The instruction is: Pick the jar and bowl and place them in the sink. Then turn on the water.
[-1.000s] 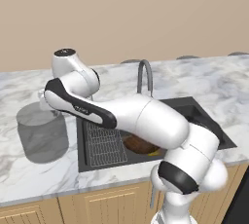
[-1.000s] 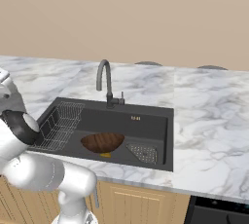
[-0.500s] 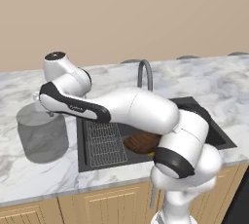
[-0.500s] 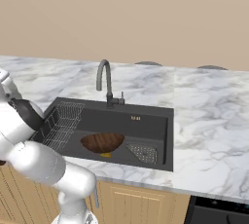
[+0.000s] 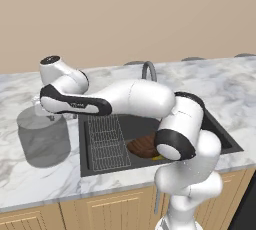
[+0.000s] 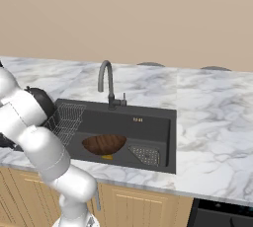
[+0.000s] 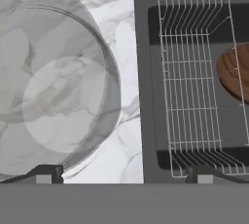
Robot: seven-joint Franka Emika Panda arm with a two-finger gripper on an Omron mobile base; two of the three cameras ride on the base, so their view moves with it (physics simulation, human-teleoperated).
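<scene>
Already the bowl [image 6: 104,144] lies in the sink [image 6: 148,122], a shallow dark brown wooden dish resting on the black basin floor just beside the wire rack [image 5: 106,141], with something small and yellow at its near edge. From the left base view the bowl is partly covered by the arm's elbow. The jar [image 5: 44,136], squat, translucent and grey, stands upright on the marble table [image 5: 40,184] just to the left of the sink's rim, outside the basin. The arm stretches leftward across the sink, and the gripper [image 5: 44,115] hangs at the jar's upper right edge, close above its lid; whether it touches the lid cannot be told. In the hand view the jar's round lid [image 7: 53,82] lies at the left, the sink rim and rack at the right, and the 2 dark fingertips [image 7: 46,174] stand far apart at the bottom, so the jaws are spread wide with nothing between them. One tip sits over the jar's rim, the other over the rack's near end. The gooseneck faucet [image 6: 106,80] rises behind the basin.
</scene>
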